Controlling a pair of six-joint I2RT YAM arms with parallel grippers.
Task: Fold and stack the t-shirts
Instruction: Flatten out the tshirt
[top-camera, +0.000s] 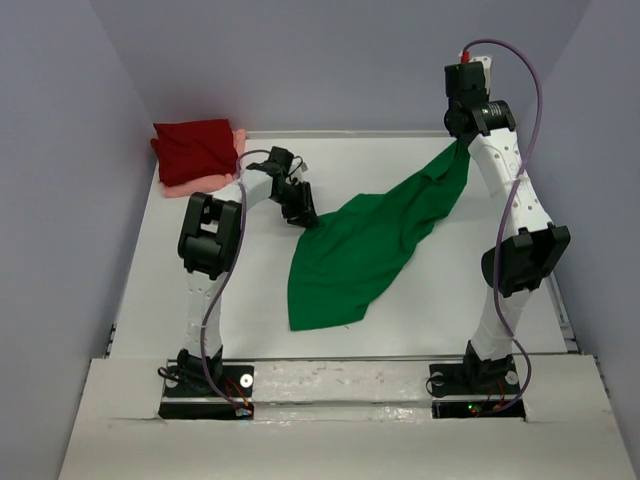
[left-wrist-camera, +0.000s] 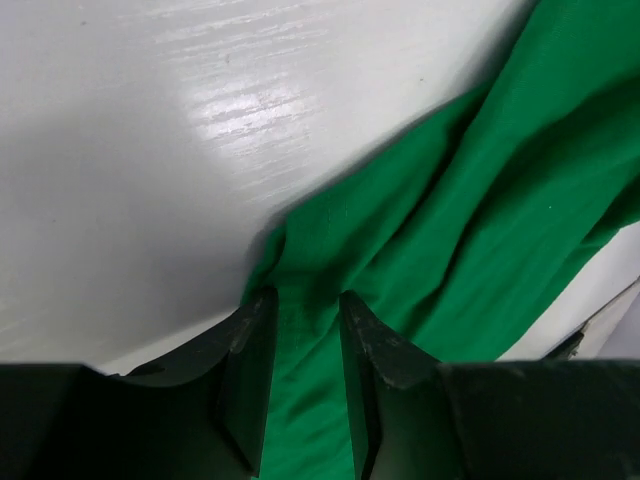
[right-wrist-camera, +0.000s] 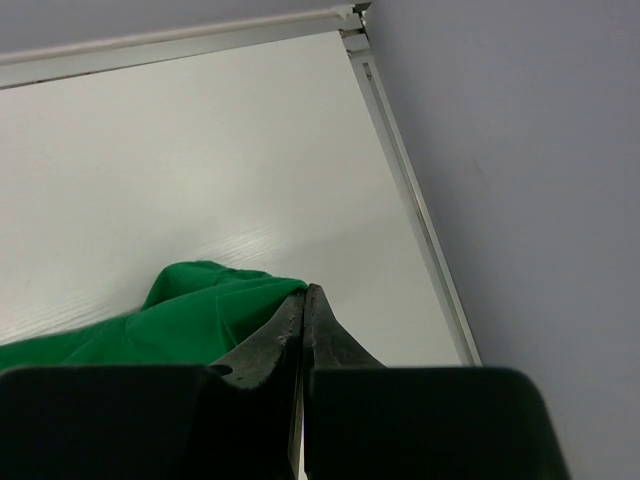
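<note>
green t-shirt (top-camera: 370, 245) is out on the tabletop (top-camera: 450, 290), long axis diagonal: upper right of the top view down to lower centre. The upper-right end narrows to a bunched tip raised off the surface, and the wide end lies flat at lower centre-left, straight edge facing the bottom of the frame. right pincer (top-camera: 462, 143) is at the upper right. Its wrist view shows the fingers pressed together with green cloth pinched at them, so it's clamped on the shirt's tip. left pincer (top-camera: 305, 215) is left of centre at the shirt's upper-left edge. Its wrist view shows the jaws partly closed with a neck of cloth bunched in the gap and folds fanning out from there, but it hasn't gripped that edge yet. I can't make out collar or sleeves, so I can't tell which part of the garment either pincer is at, or front from back. The left wrist view cuts the shirt off at right and bottom. The right wrist view shows only a small green hump, the rest hidden behind the pincer body. dark red t-shirt (top-camera: 195, 145) is folded in the upper left corner, on top of the salmon pink t-shirt (top-camera: 205, 182). Only a pink strip shows at the near and right edges, the rest is covered. Both sit well apart from the green one.
</note>
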